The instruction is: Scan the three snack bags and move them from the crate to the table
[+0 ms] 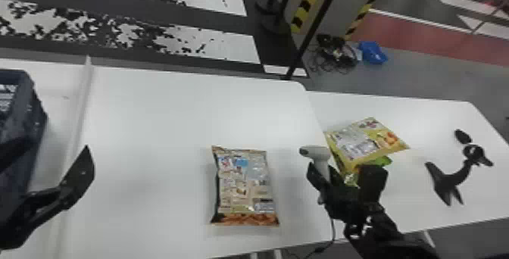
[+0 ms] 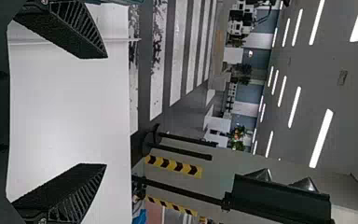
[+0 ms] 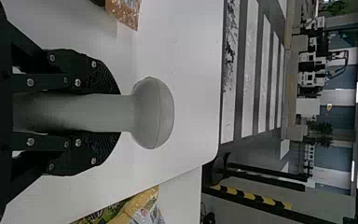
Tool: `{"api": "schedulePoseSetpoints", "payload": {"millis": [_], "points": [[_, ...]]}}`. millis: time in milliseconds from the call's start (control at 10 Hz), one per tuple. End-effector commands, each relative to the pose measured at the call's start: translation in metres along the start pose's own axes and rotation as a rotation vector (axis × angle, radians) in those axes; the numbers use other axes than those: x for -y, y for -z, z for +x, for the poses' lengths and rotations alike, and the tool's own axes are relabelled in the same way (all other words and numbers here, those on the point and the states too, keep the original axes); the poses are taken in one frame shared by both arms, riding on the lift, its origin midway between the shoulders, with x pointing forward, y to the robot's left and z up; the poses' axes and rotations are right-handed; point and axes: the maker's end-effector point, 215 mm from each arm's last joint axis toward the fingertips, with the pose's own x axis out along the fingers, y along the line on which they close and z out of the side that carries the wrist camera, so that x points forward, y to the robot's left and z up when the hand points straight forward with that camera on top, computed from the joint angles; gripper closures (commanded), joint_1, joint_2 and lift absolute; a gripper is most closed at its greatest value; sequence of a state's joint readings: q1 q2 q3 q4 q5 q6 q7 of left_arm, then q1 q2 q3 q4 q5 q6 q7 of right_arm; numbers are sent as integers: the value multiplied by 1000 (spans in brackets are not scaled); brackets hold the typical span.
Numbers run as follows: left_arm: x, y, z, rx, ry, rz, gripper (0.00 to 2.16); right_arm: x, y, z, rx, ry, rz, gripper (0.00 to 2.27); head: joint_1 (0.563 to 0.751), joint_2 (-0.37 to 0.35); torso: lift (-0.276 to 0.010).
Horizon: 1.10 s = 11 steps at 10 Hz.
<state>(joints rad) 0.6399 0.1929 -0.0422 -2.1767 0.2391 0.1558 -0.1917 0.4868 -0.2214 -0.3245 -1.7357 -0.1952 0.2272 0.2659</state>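
In the head view, one snack bag [image 1: 246,186] lay flat on the near surface [image 1: 151,125], printed panels up, probably so that its code could face the scanner [image 1: 318,154]. The right pincer [image 1: 324,175] was closed around the scanner's handle, its head left free and turned toward the bag's side. The scanner stood apart from the bag, so a reading pass over the print seemed the step in hand. The yellow bag [image 1: 363,141] lay partly over the green bag [image 1: 383,161] on the side surface [image 1: 428,125], which looked like the drop-off place; that would leave one bag to finish. The black stand [image 1: 444,180] lay beyond them. The left pincer [image 1: 59,146] waited near the crate [image 1: 38,114], at the left.

In the left wrist view, that pincer was wide and empty over bare surface, presumably kept ready to grasp a bag.

In the right wrist view, both fingers pressed the handle from opposite sides, which should keep the scanner steady while it was aimed. A corner of the nearest bag showed to one side, the yellow and green ones to the other. Glare on the shiny wrapper could spoil the reading.
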Motion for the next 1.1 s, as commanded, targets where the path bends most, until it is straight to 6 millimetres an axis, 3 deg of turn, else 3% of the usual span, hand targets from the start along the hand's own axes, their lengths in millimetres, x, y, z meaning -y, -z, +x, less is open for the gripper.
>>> {"api": "schedulePoseSetpoints", "payload": {"millis": [0,200,400,700,1000], "points": [[0,3,2,-3,2,-1,33,-15,-10,-33,42,-25,54,2196,695,-350,-62],[2,0,5,3,3,-5,33,-46,-11,-67,37,-78,111,2196,695,-340,-62],[0,-1,6,6,-4,-7,33,-90,13,-79,-52,-157,171,2196,695,-316,-62],[2,-4,5,11,-7,-10,33,-138,27,-76,-91,-239,182,2196,695,-223,-62],[0,-5,5,13,-8,-8,33,-145,53,-62,-155,-243,175,2196,695,-182,-62]]}}
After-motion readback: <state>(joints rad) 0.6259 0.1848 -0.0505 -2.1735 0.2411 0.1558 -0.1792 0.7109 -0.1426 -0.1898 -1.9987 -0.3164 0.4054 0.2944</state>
